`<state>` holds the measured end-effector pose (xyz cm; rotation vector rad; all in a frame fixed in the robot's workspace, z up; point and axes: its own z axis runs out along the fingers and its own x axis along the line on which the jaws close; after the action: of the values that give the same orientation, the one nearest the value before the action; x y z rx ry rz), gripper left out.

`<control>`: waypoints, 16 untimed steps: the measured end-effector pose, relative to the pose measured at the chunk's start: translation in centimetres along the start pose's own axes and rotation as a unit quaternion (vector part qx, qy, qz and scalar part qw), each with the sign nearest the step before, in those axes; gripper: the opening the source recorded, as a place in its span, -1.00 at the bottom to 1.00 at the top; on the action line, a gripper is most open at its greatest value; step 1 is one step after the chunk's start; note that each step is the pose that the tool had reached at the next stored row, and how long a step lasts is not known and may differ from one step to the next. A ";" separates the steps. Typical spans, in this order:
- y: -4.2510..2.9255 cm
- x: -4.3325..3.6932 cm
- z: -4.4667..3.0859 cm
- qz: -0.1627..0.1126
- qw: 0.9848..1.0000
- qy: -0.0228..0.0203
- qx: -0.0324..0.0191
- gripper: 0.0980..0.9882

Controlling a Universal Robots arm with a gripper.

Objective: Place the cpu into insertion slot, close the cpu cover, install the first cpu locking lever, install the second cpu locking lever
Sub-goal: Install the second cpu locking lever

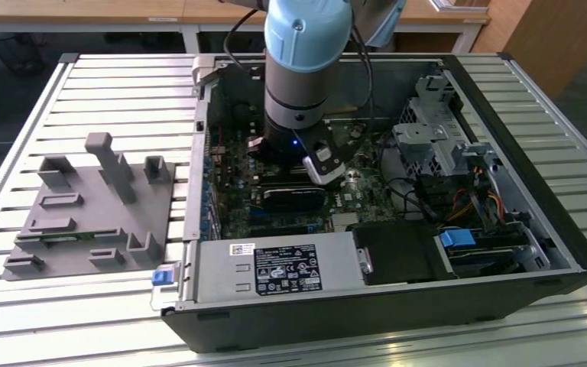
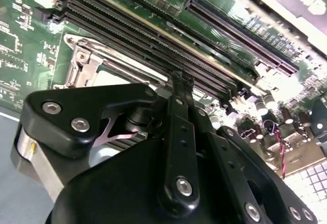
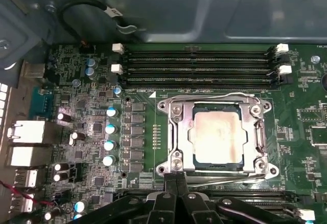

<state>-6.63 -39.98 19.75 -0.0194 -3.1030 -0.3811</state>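
One chip (image 3: 214, 134) seated in its socket (image 3: 217, 98), metal cover (image 3: 180, 132) closed around it, fingers (image 3: 176, 183) pressed together, empty, just beside the socket's edge, computer case (image 1: 538, 229) open.

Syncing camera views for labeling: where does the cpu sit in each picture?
Exterior view: the spot is behind the arm's wrist, so the cpu cannot be made out inside the computer case.
First wrist view: the cpu lies in the insertion slot with the metal cover frame closed around it, just beyond the gripper.
Second wrist view: a pale sliver of it beside the gripper linkage.
Shared landmark: the long black memory slots alongside the socket.
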 end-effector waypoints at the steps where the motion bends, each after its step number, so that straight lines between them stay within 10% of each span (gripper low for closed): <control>1: -0.05 0.03 0.02 0.000 1.000 0.000 -0.001 -0.98; 16: -0.32 0.56 0.67 -0.001 1.000 0.000 -0.019 -0.98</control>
<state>-7.21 -40.12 19.04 -0.0179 -3.0959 -0.4386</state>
